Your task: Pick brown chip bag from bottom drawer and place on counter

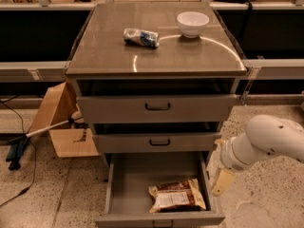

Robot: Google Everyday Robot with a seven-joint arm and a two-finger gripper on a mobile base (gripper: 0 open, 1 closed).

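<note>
Down at floor level the bottom drawer (112, 183) stands pulled out, a plain box of dull grey sheet metal. The brown chip bag (176, 194) lies flat on its floor toward the front right, about 5 o'clock in the drawer. It is a glossy, crinkled pillow shape with tan edges, its white label panel facing up. Its long axis runs roughly from 9 to 3 o'clock, the right end swung a little toward the back.

Just outside the drawer's right wall, at 3 o'clock from the bag and apart from it, hangs the gripper (222, 182). It is a pale tan piece at the end of a smooth white rounded arm (268, 141). It is fully open; nothing is seen in its hold.

Above, two shallower grey drawers (156, 109) with black handles sit slightly open. The counter (156, 56) is a flat, shiny grey-brown square. On it a round white bowl (192, 23) sits at 1 o'clock, and a wrinkly blue-and-white packet (140, 37) a little left of the middle. A cardboard box (59, 122) stands on the speckled floor (266, 208) at 9 o'clock from the cabinet.
</note>
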